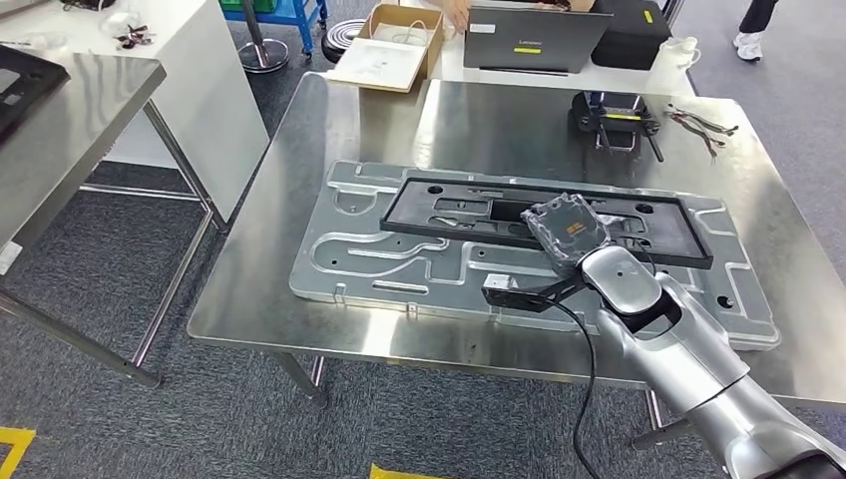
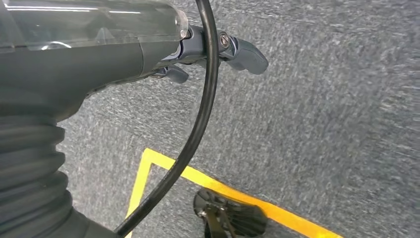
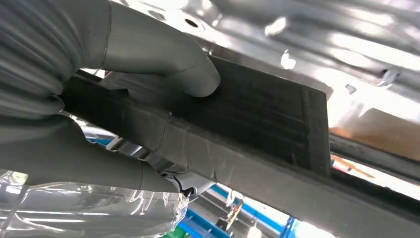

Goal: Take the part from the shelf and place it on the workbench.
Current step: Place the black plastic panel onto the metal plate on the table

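The right arm (image 1: pixel 688 359) comes in from the lower right of the head view and reaches up toward the middle of the frame, silver and slightly bent at the wrist. Its right robot hand (image 1: pixel 569 232) grips the black frame part (image 1: pixel 449 212), the thick grey thumb (image 3: pixel 193 74) pressed flat on the part's face. The left robot hand (image 2: pixel 218 52) hangs over the floor, its dark fingers (image 2: pixel 247 54) curled in with nothing in them.
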Tool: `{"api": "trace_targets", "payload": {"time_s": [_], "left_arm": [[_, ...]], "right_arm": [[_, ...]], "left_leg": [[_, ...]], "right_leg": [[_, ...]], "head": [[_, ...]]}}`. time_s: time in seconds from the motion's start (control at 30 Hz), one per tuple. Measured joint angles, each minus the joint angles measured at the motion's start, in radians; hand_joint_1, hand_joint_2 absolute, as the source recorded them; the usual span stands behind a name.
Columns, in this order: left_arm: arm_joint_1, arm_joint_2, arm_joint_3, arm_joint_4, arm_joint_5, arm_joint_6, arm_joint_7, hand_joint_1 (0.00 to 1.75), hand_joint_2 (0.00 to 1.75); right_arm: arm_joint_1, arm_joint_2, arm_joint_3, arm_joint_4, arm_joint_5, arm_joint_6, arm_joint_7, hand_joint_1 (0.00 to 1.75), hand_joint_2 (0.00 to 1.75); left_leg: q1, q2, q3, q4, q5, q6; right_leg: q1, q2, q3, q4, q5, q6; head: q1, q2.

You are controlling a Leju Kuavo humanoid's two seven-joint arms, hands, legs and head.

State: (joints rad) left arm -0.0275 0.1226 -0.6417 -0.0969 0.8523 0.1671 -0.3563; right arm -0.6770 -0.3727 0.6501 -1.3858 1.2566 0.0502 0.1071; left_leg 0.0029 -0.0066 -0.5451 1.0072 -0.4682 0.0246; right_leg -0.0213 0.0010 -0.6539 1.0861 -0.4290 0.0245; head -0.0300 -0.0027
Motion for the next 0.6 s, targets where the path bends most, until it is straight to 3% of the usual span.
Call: {"api": "trace_targets", "payload": {"time_s": [0.07,0.2,0.23,0.3,0.33,0.37,0.4,0.43,0.5,0.53,0.6], "left_arm": [[-0.001,0.000,-0.001,0.000,0.000,0.000,0.000,0.00,1.75],[-0.003,0.000,-0.005,0.000,0.000,0.002,0.004,0.00,1.75],[-0.003,0.000,-0.006,0.000,0.000,0.002,0.005,0.00,1.75],[-0.002,0.000,-0.007,0.000,0.000,0.002,0.006,0.00,1.75],[-0.002,0.000,-0.007,0.000,0.001,0.002,0.006,0.00,1.75],[-0.001,0.000,-0.008,0.000,0.001,0.002,0.006,0.00,1.75],[0.000,0.000,-0.008,0.000,0.001,0.002,0.006,0.00,1.75],[0.000,0.000,-0.008,0.000,0.001,0.002,0.006,0.00,1.75],[0.000,0.002,-0.009,0.000,0.001,0.002,0.007,0.00,1.75],[-0.001,0.002,-0.010,0.000,0.002,0.002,0.008,0.00,1.75],[-0.001,0.001,-0.011,0.000,0.003,0.000,0.007,0.00,1.75]], "right_arm": [[0.007,0.000,-0.003,-0.003,0.002,0.000,0.000,1.68,1.75],[0.030,-0.001,-0.012,-0.018,0.008,-0.001,-0.001,1.68,1.75],[0.033,-0.002,-0.013,-0.021,0.010,-0.001,-0.001,1.68,1.75],[0.038,-0.002,-0.014,-0.025,0.012,-0.002,-0.001,1.68,1.75],[0.042,-0.002,-0.015,-0.025,0.012,-0.002,-0.001,1.68,1.75],[0.047,-0.002,-0.015,-0.025,0.013,-0.002,-0.001,1.68,1.75],[0.051,-0.001,-0.015,-0.025,0.013,-0.002,-0.002,1.68,1.75],[0.055,-0.001,-0.015,-0.026,0.014,-0.001,-0.002,1.68,1.75],[0.058,-0.002,-0.016,-0.028,0.014,-0.001,-0.002,1.68,1.75],[0.058,-0.002,-0.017,-0.029,0.015,-0.002,-0.002,1.68,1.75],[0.062,-0.004,-0.021,-0.032,0.016,-0.002,-0.002,1.68,1.75]], "left_leg": [[-0.003,0.000,0.001,0.006,-0.012,-0.011],[0.001,0.002,-0.005,0.032,-0.038,-0.034],[0.003,0.003,-0.024,0.075,-0.060,-0.040],[0.007,0.003,-0.097,0.213,-0.116,-0.050],[0.009,0.003,-0.134,0.275,-0.132,-0.053],[0.011,0.003,-0.159,0.308,-0.130,-0.055],[0.013,0.003,-0.165,0.302,-0.106,-0.057],[0.014,0.003,-0.152,0.255,-0.065,-0.057],[0.014,0.003,-0.101,0.117,0.019,-0.053],[0.013,0.002,-0.080,0.063,0.039,-0.048],[0.013,0.000,-0.065,0.022,0.042,-0.041]], "right_leg": [[0.004,-0.001,0.020,-0.050,0.004,-0.009],[0.002,0.003,0.032,-0.062,-0.005,-0.033],[-0.001,0.003,0.037,-0.066,-0.007,-0.039],[-0.001,0.002,0.045,-0.066,-0.014,-0.046],[-0.001,0.003,0.049,-0.066,-0.018,-0.046],[-0.001,0.003,0.054,-0.066,-0.022,-0.046],[-0.002,0.004,0.060,-0.065,-0.027,-0.045],[-0.003,0.005,0.067,-0.064,-0.032,-0.042],[-0.002,0.006,0.080,-0.062,-0.044,-0.033],[0.000,0.007,0.082,-0.061,-0.048,-0.028],[0.006,0.007,0.079,-0.058,-0.051,-0.025]], "head": [[0.000,0.000],[0.000,0.000],[0.000,0.000],[0.000,0.000],[0.000,0.000],[0.000,0.000],[0.000,0.000],[0.000,0.000],[0.000,0.000],[0.000,0.000],[0.000,0.000]]}}
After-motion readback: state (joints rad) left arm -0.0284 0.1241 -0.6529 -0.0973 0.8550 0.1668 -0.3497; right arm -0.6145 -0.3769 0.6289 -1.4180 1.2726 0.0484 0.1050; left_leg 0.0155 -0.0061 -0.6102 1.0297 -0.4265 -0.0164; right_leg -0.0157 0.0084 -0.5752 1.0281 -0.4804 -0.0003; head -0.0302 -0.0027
